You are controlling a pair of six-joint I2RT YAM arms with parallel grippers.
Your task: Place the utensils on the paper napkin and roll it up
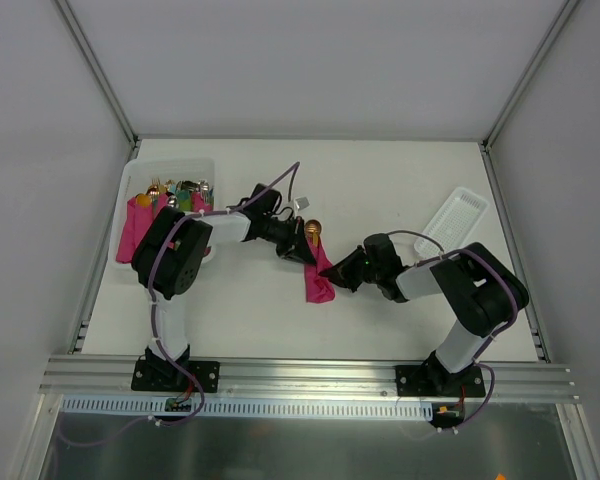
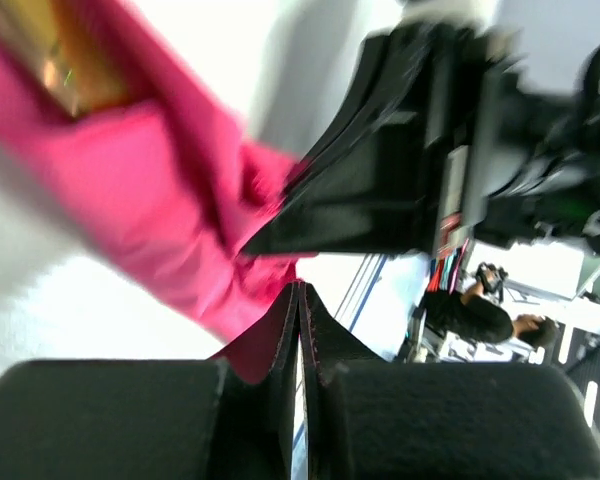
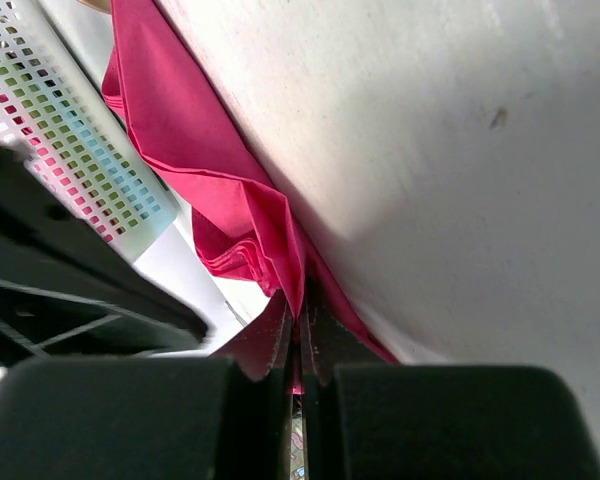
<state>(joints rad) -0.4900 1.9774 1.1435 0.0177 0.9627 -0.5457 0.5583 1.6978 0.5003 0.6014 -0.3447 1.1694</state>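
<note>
The paper napkin (image 1: 318, 278) lies bunched into a magenta-pink roll at the table's middle, between both grippers. A gold-copper spoon bowl (image 1: 312, 230) of the utensils sticks out of its far end; a gold handle (image 2: 70, 70) shows inside the fold. My left gripper (image 1: 302, 250) is shut, its tips (image 2: 300, 288) empty above the napkin (image 2: 150, 190). My right gripper (image 1: 342, 278) is shut on a fold of the napkin (image 3: 200, 160), with pink paper between its fingertips (image 3: 302, 312). The other utensils are hidden in the roll.
A white bin (image 1: 170, 165) at the far left holds mixed cutlery and other pink bundles (image 1: 135, 228). A white perforated tray (image 1: 457, 215) lies at the right; the far-left bin's perforated plastic shows in the right wrist view (image 3: 60, 130).
</note>
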